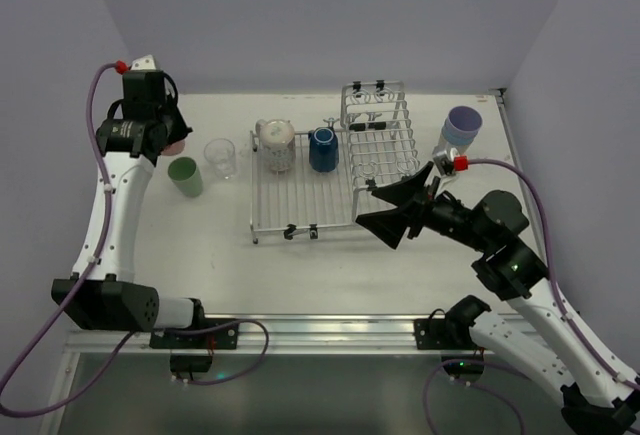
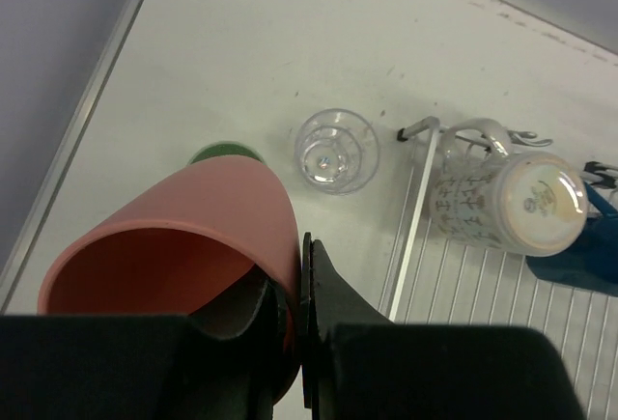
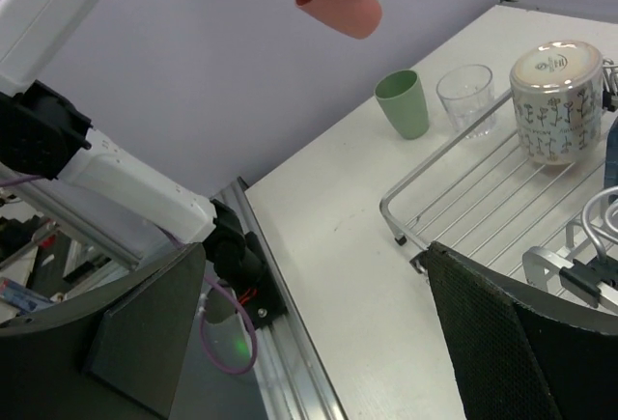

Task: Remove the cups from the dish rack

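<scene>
Far left, left claw (image 2: 293, 294): gripping wall of pink cup (image 2: 212, 210) above green cup (image 2: 224, 153).
Right side, right claw (image 1: 372, 205): gaping wide, holding nothing, beside dish rack (image 1: 300, 205).

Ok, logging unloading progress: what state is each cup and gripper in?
Pink cup: held in the left gripper, above the table.
Green cup: upright on the table.
Clear glass: upright on the table.
Speckled mug: upside down on the dish rack.
Dark blue cup: on the rack.
Lavender cup: upright, off the rack.
Right gripper: open, empty.
</scene>
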